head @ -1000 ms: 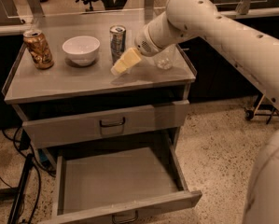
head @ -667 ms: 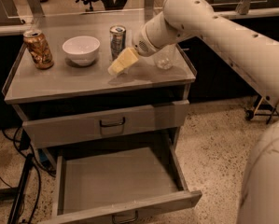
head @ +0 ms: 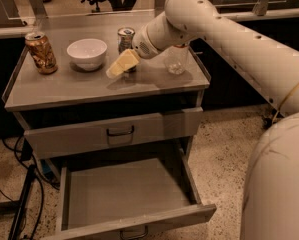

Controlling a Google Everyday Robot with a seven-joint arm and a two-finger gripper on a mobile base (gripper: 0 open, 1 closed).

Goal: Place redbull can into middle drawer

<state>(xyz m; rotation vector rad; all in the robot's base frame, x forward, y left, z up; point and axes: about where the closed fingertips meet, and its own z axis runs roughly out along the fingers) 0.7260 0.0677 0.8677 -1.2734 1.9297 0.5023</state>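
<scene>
The redbull can (head: 125, 38), slim and silver-blue, stands upright at the back middle of the cabinet top. My gripper (head: 121, 65), cream-coloured, hangs just in front of the can's lower part, slightly to its left, low over the top; it covers part of the can. I cannot tell if it touches the can. The middle drawer (head: 124, 196) is pulled out wide below, a grey shallow tray with nothing in it, its dark handle (head: 134, 232) at the front edge.
A white bowl (head: 87, 53) stands left of the can, a brown-gold can (head: 40, 52) at the far left, and a clear glass (head: 176, 61) to the right under my arm. The upper drawer (head: 114, 131) is closed. Cables lie on the floor at left.
My gripper has shifted a little to the left in front of the redbull can. The can, bowl and drawers have not moved.
</scene>
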